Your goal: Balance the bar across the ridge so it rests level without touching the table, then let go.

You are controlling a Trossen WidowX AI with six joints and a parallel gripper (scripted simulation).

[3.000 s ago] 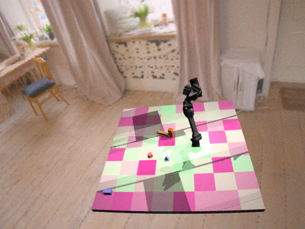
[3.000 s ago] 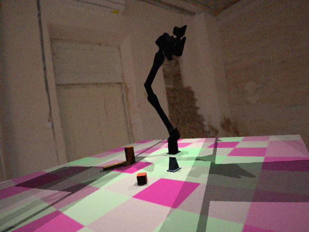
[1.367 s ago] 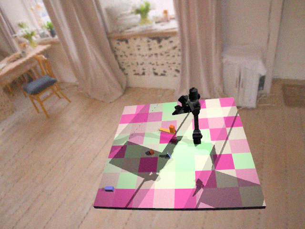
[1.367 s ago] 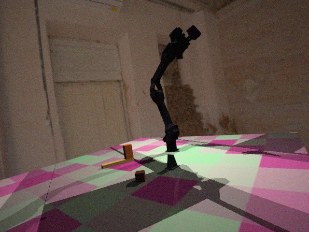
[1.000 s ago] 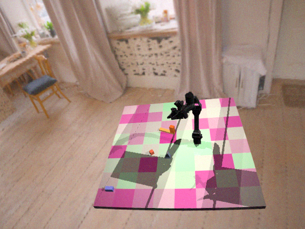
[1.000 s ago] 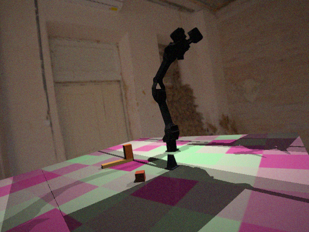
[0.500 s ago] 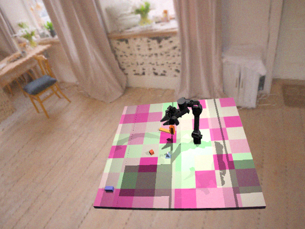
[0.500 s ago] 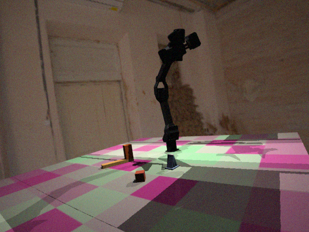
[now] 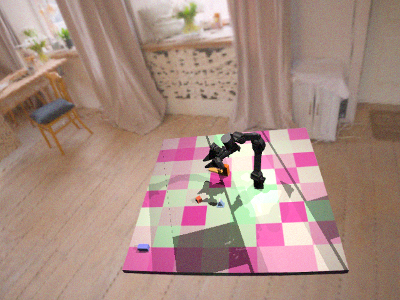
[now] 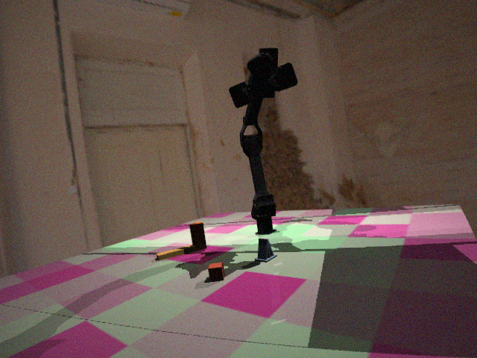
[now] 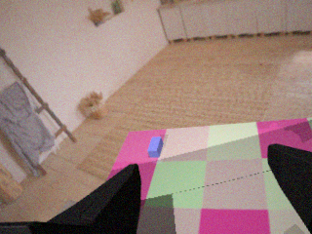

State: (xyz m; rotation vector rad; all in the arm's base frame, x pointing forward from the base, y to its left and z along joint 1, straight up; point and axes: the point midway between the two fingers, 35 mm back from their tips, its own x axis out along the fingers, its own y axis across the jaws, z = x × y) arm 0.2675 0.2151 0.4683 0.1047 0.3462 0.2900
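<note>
Count — one orange bar (image 10: 170, 253), one ridge (image 10: 264, 250), one red cube (image 10: 216, 271), one blue block (image 9: 143, 247) | your pincer (image 9: 215, 160) — open, empty, high above the table.

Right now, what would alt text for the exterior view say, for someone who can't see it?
A black robot arm stands upright on a pink-and-green checkered table. Near its foot lie an orange bar beside an upright block, a small blue ridge, and an orange cube.

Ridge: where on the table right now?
In the exterior view the small blue-grey ridge stands on the checkered table just in front of the arm's base, with the red cube to its front-left.
</note>
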